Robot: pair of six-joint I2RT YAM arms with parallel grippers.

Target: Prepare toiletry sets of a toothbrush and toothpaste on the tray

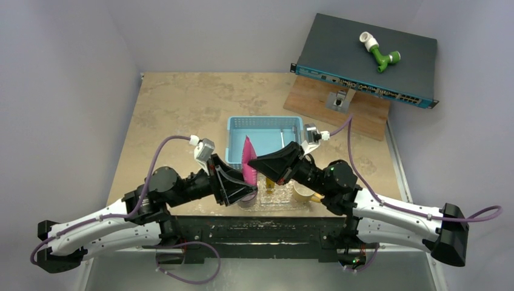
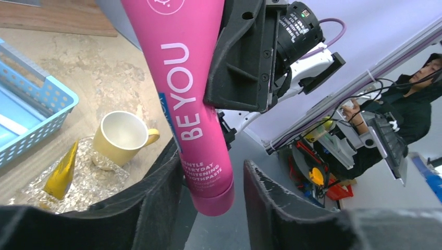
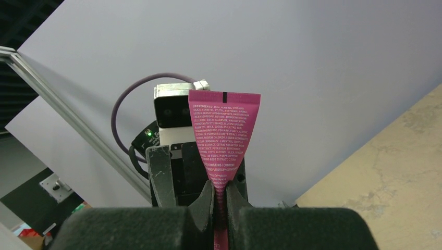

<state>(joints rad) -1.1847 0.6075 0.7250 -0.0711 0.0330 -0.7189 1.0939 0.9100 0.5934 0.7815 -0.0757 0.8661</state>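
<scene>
The pink-magenta toothpaste [image 1: 248, 159] stands upright in the air over the near end of the tray [image 1: 280, 200]. My right gripper [image 1: 259, 165] is shut on its flat crimped part; in the right wrist view the jaws [image 3: 220, 195] pinch the tube [image 3: 223, 125]. My left gripper [image 2: 212, 172] is open, with the tube's cap end [image 2: 211, 200] hanging between its fingers and a gap on the right side. The yellow-orange toothpaste [image 2: 61, 172] stands on the glittery tray [image 2: 99, 183]. A thin pale stick, perhaps a toothbrush [image 2: 9, 124], lies in the basket.
A light-blue lattice basket [image 1: 265, 134] stands just beyond the tray. A yellow mug [image 1: 301, 193] sits at the tray's right end. At the back right a network switch [image 1: 345, 54] rests on a wooden board [image 1: 315, 100], with a green and white pipe fitting [image 1: 379, 51] on top.
</scene>
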